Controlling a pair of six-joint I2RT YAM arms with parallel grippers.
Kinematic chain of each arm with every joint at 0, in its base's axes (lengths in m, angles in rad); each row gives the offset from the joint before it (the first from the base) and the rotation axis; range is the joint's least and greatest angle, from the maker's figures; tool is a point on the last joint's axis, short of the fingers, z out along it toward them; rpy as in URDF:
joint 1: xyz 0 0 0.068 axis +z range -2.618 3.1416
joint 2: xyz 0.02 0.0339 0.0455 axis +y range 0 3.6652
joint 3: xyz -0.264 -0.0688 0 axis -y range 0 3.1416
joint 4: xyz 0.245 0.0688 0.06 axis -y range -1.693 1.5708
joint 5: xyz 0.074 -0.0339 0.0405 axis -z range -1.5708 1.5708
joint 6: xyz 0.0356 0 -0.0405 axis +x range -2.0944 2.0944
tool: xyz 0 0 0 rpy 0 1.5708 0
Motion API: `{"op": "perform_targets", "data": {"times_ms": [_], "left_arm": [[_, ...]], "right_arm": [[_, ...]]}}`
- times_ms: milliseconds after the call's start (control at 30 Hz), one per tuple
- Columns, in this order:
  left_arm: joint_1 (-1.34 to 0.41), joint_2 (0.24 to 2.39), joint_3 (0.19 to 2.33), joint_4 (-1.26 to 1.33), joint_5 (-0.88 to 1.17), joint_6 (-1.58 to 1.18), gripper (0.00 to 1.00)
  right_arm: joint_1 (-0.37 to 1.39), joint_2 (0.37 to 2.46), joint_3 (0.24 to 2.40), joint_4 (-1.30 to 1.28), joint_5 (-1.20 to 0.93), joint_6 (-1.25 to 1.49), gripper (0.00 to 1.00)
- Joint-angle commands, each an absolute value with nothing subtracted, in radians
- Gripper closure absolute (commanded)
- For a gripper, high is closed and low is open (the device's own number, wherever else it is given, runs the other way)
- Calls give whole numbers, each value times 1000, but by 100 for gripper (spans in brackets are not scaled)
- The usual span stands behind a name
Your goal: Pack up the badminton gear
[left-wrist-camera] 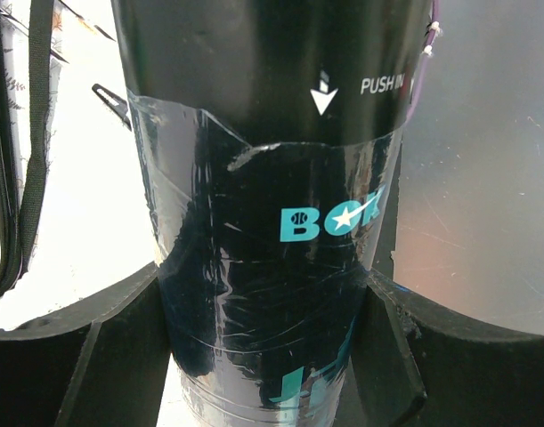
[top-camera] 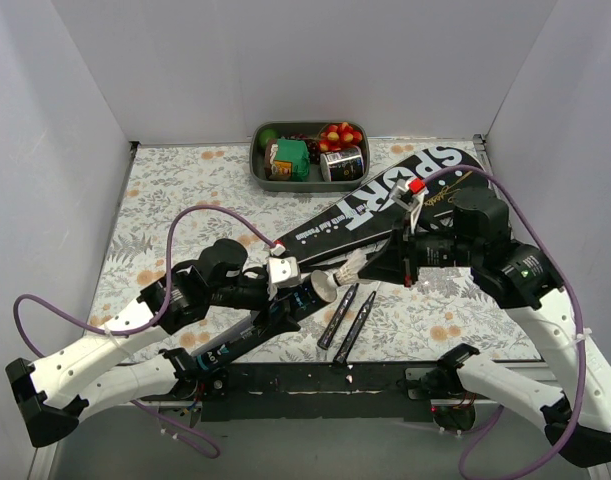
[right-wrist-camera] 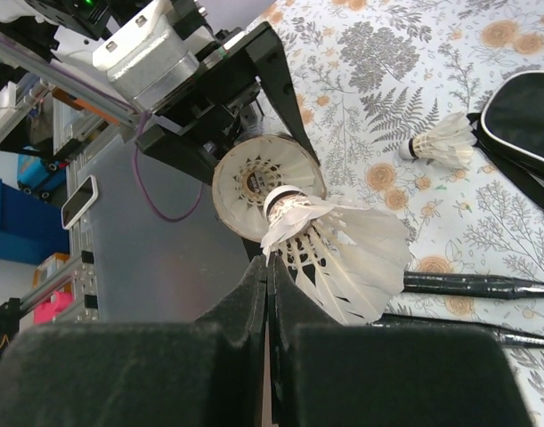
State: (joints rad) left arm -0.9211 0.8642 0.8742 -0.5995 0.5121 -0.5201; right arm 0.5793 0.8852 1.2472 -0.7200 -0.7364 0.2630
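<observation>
My left gripper (top-camera: 293,293) (left-wrist-camera: 263,356) is shut on a glossy black shuttlecock tube (top-camera: 270,318) (left-wrist-camera: 263,222), held tilted with its mouth (right-wrist-camera: 267,182) toward the right arm. The right gripper (top-camera: 371,268) (right-wrist-camera: 268,267) is shut on the feather edge of a white shuttlecock (top-camera: 349,270) (right-wrist-camera: 338,245), whose cork points at the tube mouth, just in front of it. The black "SPORT" cover (top-camera: 385,195) (right-wrist-camera: 521,120) lies diagonally behind. Two black racket handles (top-camera: 343,318) (right-wrist-camera: 476,286) lie on the cloth; the racket heads are hidden.
A grey tray (top-camera: 261,170) of toy food stands at the back centre. A second white shuttlecock (right-wrist-camera: 439,142) lies on the floral cloth beside the cover's corner. White walls close in the left, back and right sides. A black rail (top-camera: 315,378) runs along the near edge.
</observation>
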Motion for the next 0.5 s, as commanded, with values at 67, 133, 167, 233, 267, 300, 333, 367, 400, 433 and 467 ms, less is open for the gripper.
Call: {"op": "perform_targets", "data": {"times_ms": [67,133,167,233,267,300,333,367,400,433,467], "left_arm": [[-925,836,876,-606,520,-535,76],[-923,831,874,-604,520,-532,76],[-925,830,874,-606,520,-532,76],[-925,825,874,-606,522,-532,76],[-923,824,874,-607,522,-534,76],[-923,824,873,-607,522,-532,76],[-925,819,873,-607,522,-532,76],[-925,815,871,-606,522,-534,76],[-923,813,870,-607,522,-532,76],[-923,813,870,-607,522,-532,76],[-923,811,871,-607,523,-534,76]], "right_arm": [[751,926,1246,-603,-595,307,99],[801,946,1241,-585,-569,313,99],[813,951,1239,-583,-549,311,99],[837,972,1232,-572,-534,314,99],[844,979,1229,-555,-531,316,99],[854,988,1224,-543,-529,316,99],[859,1003,1210,-531,-529,316,99],[864,1012,1203,-496,-535,316,99],[868,1022,1194,-480,-540,318,99],[868,1044,1177,-463,-546,316,99],[868,1057,1169,-444,-561,318,99]]}}
